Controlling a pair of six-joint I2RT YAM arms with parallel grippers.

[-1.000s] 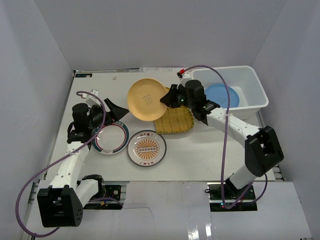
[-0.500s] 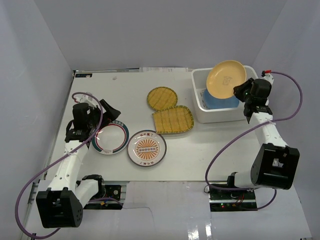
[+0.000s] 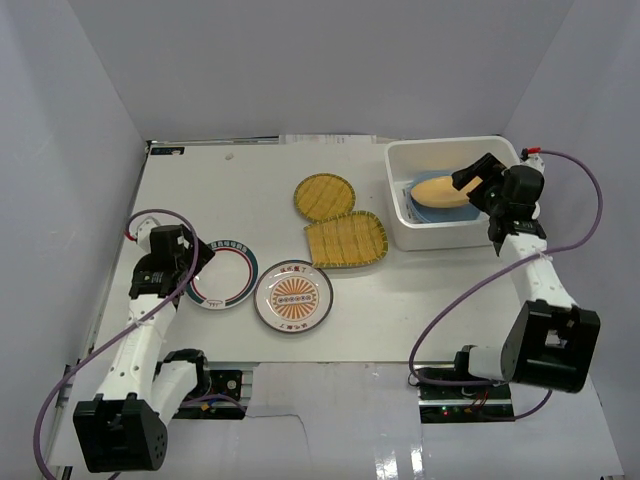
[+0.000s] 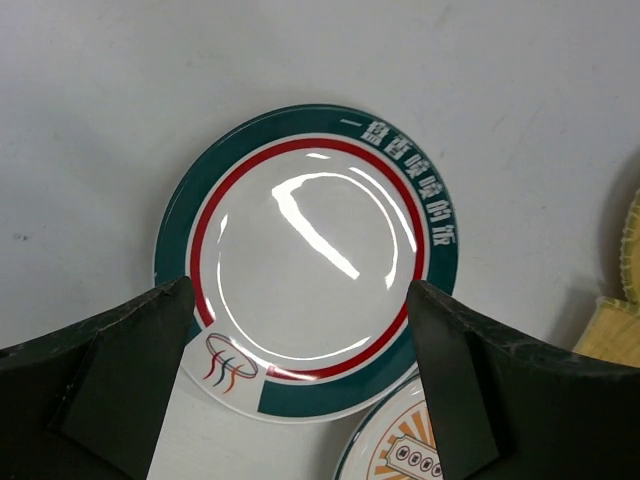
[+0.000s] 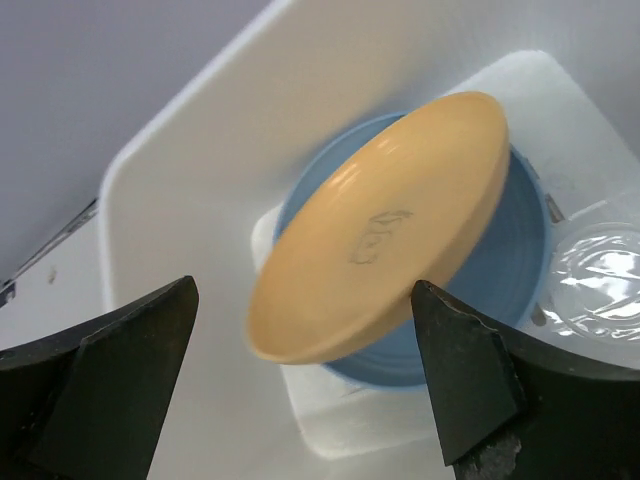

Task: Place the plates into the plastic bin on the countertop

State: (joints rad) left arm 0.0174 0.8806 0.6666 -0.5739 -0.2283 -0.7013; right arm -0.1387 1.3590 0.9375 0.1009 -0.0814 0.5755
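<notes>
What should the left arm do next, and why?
Probably lower the left pincer onto the green-rimmed plate at its edge and close: it hovers open right above that plate, which lies flat on the countertop outside the plastic bin.

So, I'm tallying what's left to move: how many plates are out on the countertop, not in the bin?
4: the round woven plate near the middle, the squarish woven plate next to it, the green-rimmed plate at left, the orange-patterned plate beside that. No others seem hidden there.

Two woven plates [image 3: 325, 196] [image 3: 346, 240]; two patterned plates [image 3: 222, 277] [image 3: 293, 297]; one orange plate [image 3: 440, 190]; one blue plate [image 5: 525, 250]; one bin [image 3: 430, 236]
</notes>
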